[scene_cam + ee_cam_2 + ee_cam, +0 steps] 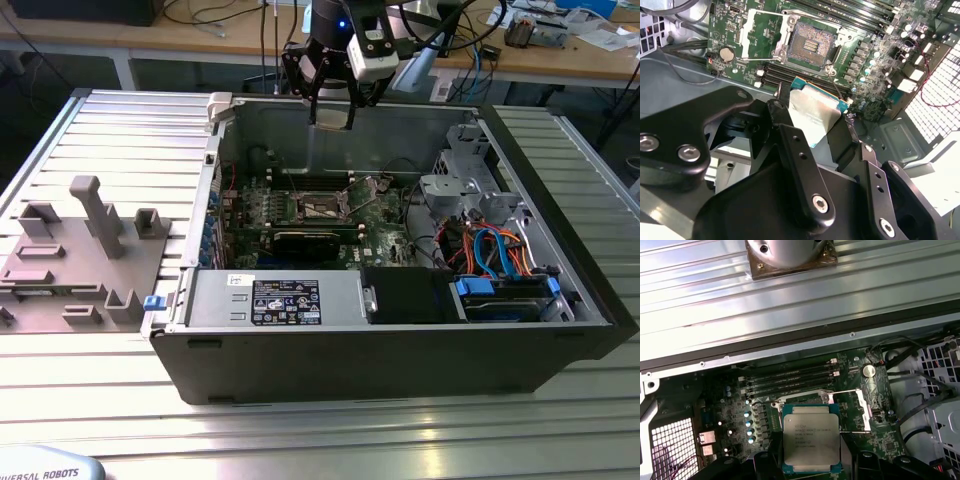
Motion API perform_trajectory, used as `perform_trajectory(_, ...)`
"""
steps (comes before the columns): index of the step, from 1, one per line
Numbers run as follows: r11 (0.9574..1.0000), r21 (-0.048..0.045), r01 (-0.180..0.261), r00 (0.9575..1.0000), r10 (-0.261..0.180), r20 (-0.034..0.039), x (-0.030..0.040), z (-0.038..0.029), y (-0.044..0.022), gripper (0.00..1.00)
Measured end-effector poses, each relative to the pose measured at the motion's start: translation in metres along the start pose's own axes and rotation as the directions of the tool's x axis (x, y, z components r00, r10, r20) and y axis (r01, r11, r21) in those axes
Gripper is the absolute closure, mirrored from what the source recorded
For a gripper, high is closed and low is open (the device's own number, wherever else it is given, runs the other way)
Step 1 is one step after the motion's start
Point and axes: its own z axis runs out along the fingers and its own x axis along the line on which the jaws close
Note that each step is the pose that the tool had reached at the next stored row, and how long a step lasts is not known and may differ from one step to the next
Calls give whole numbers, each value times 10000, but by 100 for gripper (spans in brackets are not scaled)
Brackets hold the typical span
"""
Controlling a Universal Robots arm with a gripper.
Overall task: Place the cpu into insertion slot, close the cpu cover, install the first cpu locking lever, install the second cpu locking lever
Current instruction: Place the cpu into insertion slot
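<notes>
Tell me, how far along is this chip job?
Nothing is finished. The gripper holds the cpu above the board. The slot is empty and the cover stands open, so seating, closing and both lever steps remain.

Your arm [325, 25] reaches down from above, wrist near vertical. Your hand [332, 108] points downward, its black fingers [780, 112] pressed against two opposite edges of the cpu [811, 442], gripping it between them.

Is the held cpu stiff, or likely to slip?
The cpu looks rigid and flat, so bending seems unlikely. Its smooth metal top may be slippery. The end effector grips its thin edges, so it might tilt.
</notes>
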Motion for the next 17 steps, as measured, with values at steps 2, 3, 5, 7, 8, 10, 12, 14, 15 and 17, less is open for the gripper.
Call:
perform_trajectory(2,10000,-1,-11,10000,11,1,0,0,0,46)
perform_trajectory(3,10000,0,-18,10000,18,2,0,0,0,46)
perform_trajectory(5,10000,-1,-28,10000,28,3,0,0,0,46)
perform_trajectory(7,10000,-1,-40,10000,40,4,0,0,0,46)
perform_trajectory(8,10000,-1,-46,10000,46,4,0,0,0,46)
perform_trajectory(10,10000,-1,-57,10000,57,5,0,0,0,46)
perform_trajectory(12,10000,-2,-75,10000,75,7,0,0,0,46)
perform_trajectory(14,10000,-2,-86,10000,86,8,0,0,0,46)
perform_trajectory(15,10000,-2,-95,10000,95,8,0,0,0,46)
perform_trajectory(17,9999,-3,-103,9999,103,10,0,0,0,46)
